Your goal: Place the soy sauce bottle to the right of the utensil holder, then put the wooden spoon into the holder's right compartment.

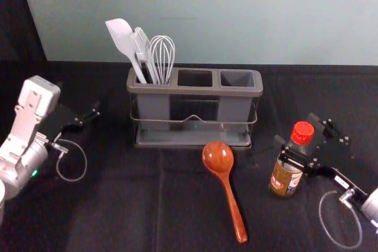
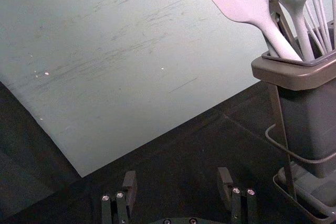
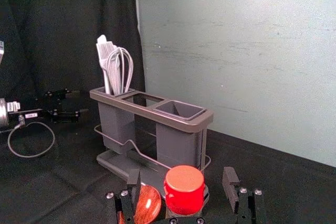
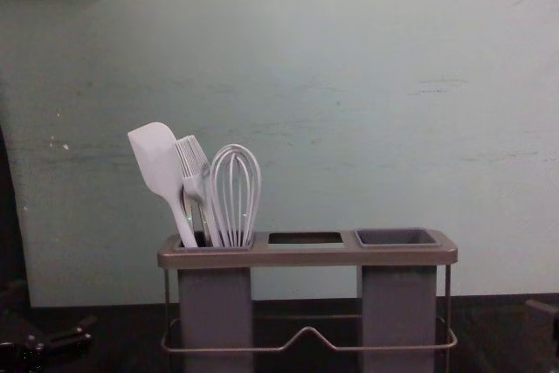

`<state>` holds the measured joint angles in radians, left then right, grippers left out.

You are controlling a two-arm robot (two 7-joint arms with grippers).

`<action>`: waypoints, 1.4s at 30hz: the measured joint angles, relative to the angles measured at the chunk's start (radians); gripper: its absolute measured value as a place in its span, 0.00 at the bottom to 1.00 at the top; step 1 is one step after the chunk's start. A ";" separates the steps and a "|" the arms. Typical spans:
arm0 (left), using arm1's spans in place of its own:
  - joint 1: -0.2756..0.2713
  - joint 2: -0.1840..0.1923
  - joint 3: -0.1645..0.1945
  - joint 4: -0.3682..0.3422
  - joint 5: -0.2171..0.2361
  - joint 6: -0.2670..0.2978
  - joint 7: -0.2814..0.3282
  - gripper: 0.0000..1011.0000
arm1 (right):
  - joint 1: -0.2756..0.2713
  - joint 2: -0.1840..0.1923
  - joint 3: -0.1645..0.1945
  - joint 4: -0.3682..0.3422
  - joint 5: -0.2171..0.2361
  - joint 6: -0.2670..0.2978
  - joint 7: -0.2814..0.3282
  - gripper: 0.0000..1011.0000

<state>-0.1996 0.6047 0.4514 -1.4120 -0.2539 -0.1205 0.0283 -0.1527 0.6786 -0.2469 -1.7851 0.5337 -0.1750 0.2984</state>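
To the utensil holder's (image 1: 195, 91) right, nearer the robot: the soy sauce bottle (image 1: 285, 180), standing on the dark tabletop (image 1: 118, 205).
Right gripper (image 1: 297, 135): around the bottle, fingers spread wide (gaps flank the red cap (image 3: 184, 188)), gripping nothing.
Left gripper (image 1: 79, 109): left of the holder, fingers well apart, holding nothing.
Wooden spoon (image 1: 227, 184): lying before the holder, bowl towards it.
Left compartment (image 4: 215, 312): spatula (image 4: 160, 163), brush (image 4: 194, 163), whisk (image 4: 236, 189).

No words, brands or numbers could be read. The soy sauce bottle (image 1: 302, 134) carried a printed label (image 1: 277, 183), its lettering too small to make out; the right arm's sticker (image 1: 342, 182) and the left arm's tag (image 3: 31, 115) were illegible too.
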 joint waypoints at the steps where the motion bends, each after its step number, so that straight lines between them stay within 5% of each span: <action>1: 0.000 0.000 0.000 0.000 0.000 0.000 0.000 0.99 | 0.001 -0.005 0.001 -0.001 -0.006 0.003 0.000 0.99; 31: 0.000 0.000 0.000 0.000 0.000 0.000 0.000 0.99 | -0.008 -0.080 0.049 0.008 -0.067 0.023 0.023 0.99; 42: 0.000 0.000 0.000 0.000 0.000 0.000 0.000 0.99 | -0.015 -0.098 0.072 0.011 -0.069 0.025 0.051 0.73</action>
<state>-0.1995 0.6047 0.4514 -1.4120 -0.2539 -0.1205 0.0283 -0.1678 0.5802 -0.1745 -1.7739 0.4649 -0.1499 0.3491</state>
